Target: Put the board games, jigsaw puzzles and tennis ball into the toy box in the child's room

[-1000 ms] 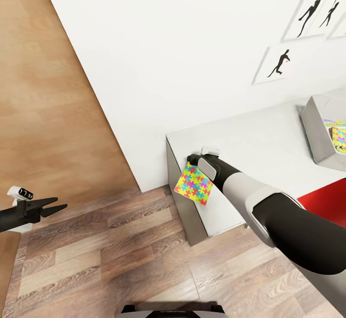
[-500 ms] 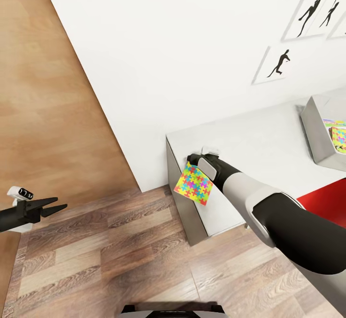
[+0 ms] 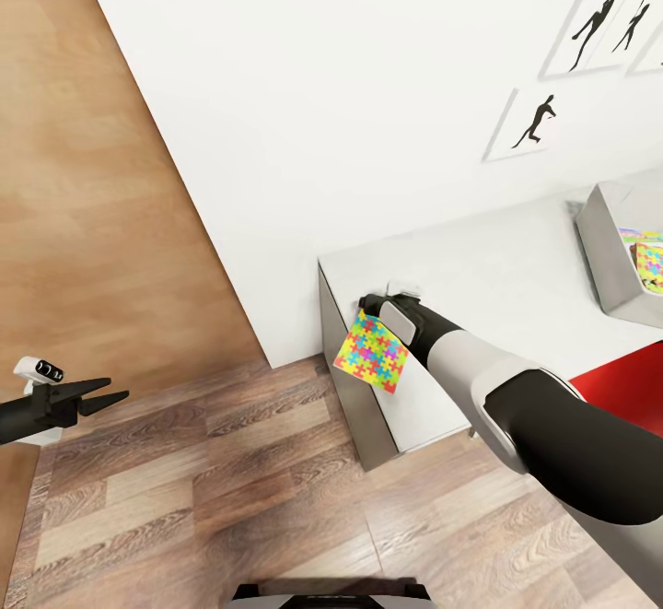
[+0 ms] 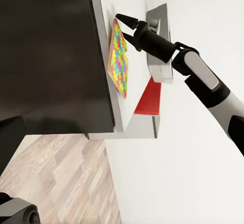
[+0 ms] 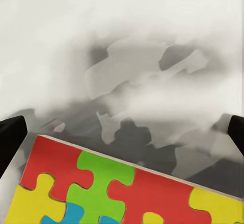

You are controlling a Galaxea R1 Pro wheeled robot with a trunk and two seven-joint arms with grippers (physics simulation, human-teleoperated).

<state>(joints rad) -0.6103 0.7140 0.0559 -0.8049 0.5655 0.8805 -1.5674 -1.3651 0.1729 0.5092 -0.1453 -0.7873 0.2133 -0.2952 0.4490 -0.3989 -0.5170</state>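
White matte wall (image 3: 304, 111) fills most of the head view from 12 down past centre; wood plank floor (image 3: 212, 489) below, grainy brown-grey boards; a paler smooth wood panel (image 3: 83, 204) at 9 o'clock; the table (image 3: 516, 277), a flat pale grey-white top with a boxy square end, runs from centre out to 3 o'clock; a glossy red patch (image 3: 626, 379) at 4 o'clock, shape unclear; the toy box (image 3: 608, 250), light grey with thick sloping walls and rounded corners, sits on the table at 3 o'clock with a second jigsaw-patterned square (image 3: 650, 263) inside; black silhouette pictures (image 3: 534, 121) in white frames on the wall at 1-2 o'clock.

My right arm, grey and black smooth shell, reaches from 4 o'clock to centre; my right gripper (image 3: 366, 307) is at the table's end corner, open at the top edge of the jigsaw puzzle (image 3: 371, 352); that puzzle is a thin flat square of yellow, red, green and blue interlocking pieces, lying mostly on the table top, a corner jutting out past the end edge; right wrist view shows its red and green pieces (image 5: 117, 183) close up with blurry grey-white surface behind.

My left gripper (image 3: 99, 400), black pointed fingers, is at 8 o'clock over the floor, parted and empty, well apart from the table.
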